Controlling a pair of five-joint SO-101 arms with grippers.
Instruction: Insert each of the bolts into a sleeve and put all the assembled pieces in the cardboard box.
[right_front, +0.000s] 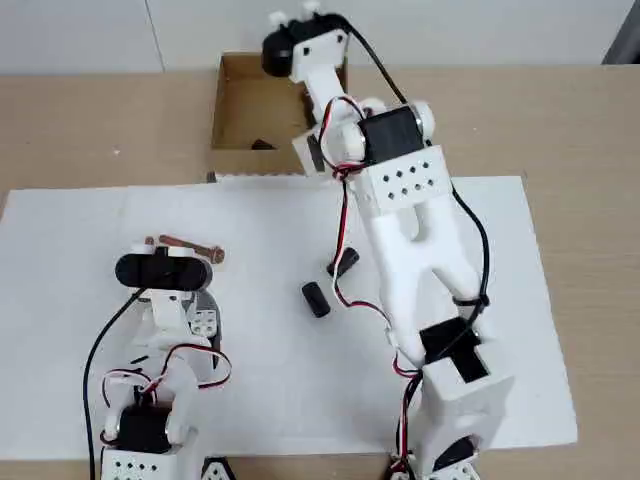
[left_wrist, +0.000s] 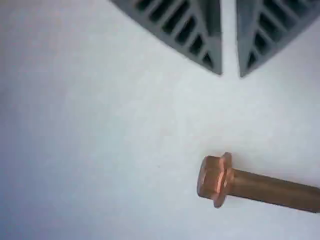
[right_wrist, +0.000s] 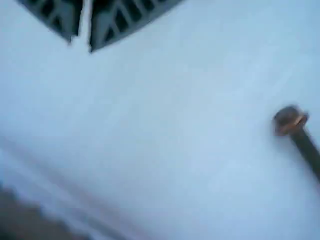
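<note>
A copper bolt (right_front: 190, 247) (left_wrist: 250, 185) lies on the white paper (right_front: 260, 400), its head just off the tips of my left gripper (left_wrist: 230, 74), which is shut with a thin slit and holds nothing. Two black sleeves (right_front: 316, 299) (right_front: 344, 262) lie apart at mid-paper. The cardboard box (right_front: 228, 95) stands beyond the paper's far edge, with a dark piece (right_front: 262, 145) in its near corner. My right gripper (right_wrist: 81, 45) is shut and empty, hanging by the paper's far edge next to the box. A bolt (right_wrist: 295, 130) lies on the paper some way from it.
The right arm (right_front: 410, 240) stretches across the paper's right half and passes over the sleeves' right side. The left arm's wrist (right_front: 165, 270) sits close to the copper bolt. Bare wooden table (right_front: 560, 120) surrounds the paper.
</note>
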